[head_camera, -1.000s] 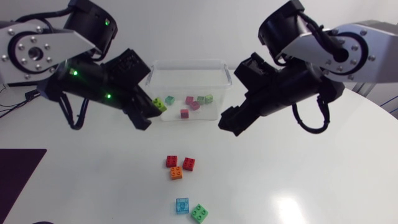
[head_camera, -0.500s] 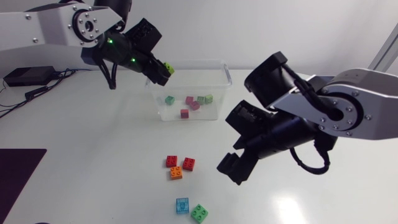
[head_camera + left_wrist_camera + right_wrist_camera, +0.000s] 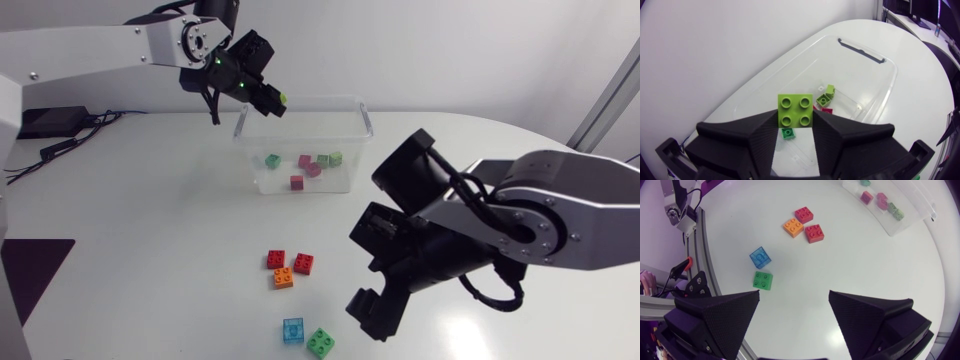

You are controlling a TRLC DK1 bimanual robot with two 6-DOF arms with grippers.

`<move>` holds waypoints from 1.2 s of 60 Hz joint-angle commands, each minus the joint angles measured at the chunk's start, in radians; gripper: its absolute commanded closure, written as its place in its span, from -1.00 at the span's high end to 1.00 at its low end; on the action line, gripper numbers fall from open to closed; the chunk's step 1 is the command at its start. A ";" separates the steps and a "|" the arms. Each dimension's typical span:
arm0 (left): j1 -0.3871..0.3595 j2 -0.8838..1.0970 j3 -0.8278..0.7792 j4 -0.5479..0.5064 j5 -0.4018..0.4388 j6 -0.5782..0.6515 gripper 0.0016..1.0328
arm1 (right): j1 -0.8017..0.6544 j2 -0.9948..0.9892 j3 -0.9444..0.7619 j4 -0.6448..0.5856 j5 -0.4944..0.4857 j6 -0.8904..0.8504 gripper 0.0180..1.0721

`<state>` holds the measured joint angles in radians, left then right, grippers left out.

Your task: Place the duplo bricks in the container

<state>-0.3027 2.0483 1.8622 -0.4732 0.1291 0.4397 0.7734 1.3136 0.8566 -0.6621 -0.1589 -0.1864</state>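
While the left gripper [image 3: 795, 120] is clamped on a lime green brick [image 3: 795, 110], studs facing the wrist camera and one black finger pressing on each side, it hangs above the far left corner of the clear container [image 3: 356, 108]. That container stands on the far middle of the white table [image 3: 150, 230], whose glossy surface is plain and whose edge curves round on the right side. Inside the container lie several small bricks: a teal one [image 3: 272, 160], two pink ones close together, two pale green ones beside them, and a dark red one [image 3: 297, 182] nearer the front wall. On the open surface in front of the container, two red bricks [image 3: 276, 259] sit side by side with an orange brick [image 3: 284, 278] touching or just beside them. Closer to the near edge lie a blue brick [image 3: 293, 330] and a green brick [image 3: 320, 342], next to each other. The right gripper [image 3: 368, 315] hovers just right of that pair, above the table, its fingers spread wide apart with nothing between them. Black cables [image 3: 60, 140] trail across the table's far left part.
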 commanded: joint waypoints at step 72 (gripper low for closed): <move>0.088 -0.355 -0.146 -0.087 -0.008 -0.053 0.91 | 0.216 0.374 0.151 -0.036 0.044 0.047 0.90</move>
<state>-0.2203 1.7473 1.7939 -0.5484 0.1085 0.4099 0.9749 1.6577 0.9836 -0.6815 -0.1081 -0.1631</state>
